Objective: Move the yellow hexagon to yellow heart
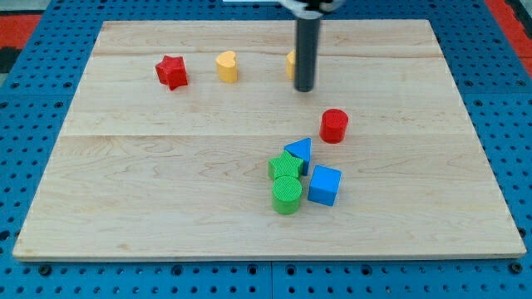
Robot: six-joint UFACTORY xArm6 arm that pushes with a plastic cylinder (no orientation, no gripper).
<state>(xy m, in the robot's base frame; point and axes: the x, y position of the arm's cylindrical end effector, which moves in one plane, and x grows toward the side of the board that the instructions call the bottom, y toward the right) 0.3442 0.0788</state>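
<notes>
Yellow hexagon (291,62) first, where is it? asks the operator.

Just behind my tip (304,88), answers the arm: only its left edge shows past the rod, and I cannot tell whether we touch.

And the jaws?

None to report: the arm ends in a plain rod, so nothing opens, closes or holds.

Which step is this?

By my judgement the approach. The yellow heart (226,66) lies well to the view's left of my tip, and the hexagon is still apart from it.

What does the next move call for?

Getting to the hexagon's right side, then a straight push towards the view's left, stopping short of the red star (171,72) beyond the heart.

Count the blocks on the desk (166,208).

Eight, two of each colour. Besides the yellows and the star: a red cylinder (334,125) near my tip, below and right. Further below, clustered, are a blue triangle (299,153), a blue cube (324,184), a green star-like block (285,166) and a green cylinder (287,195).
</notes>
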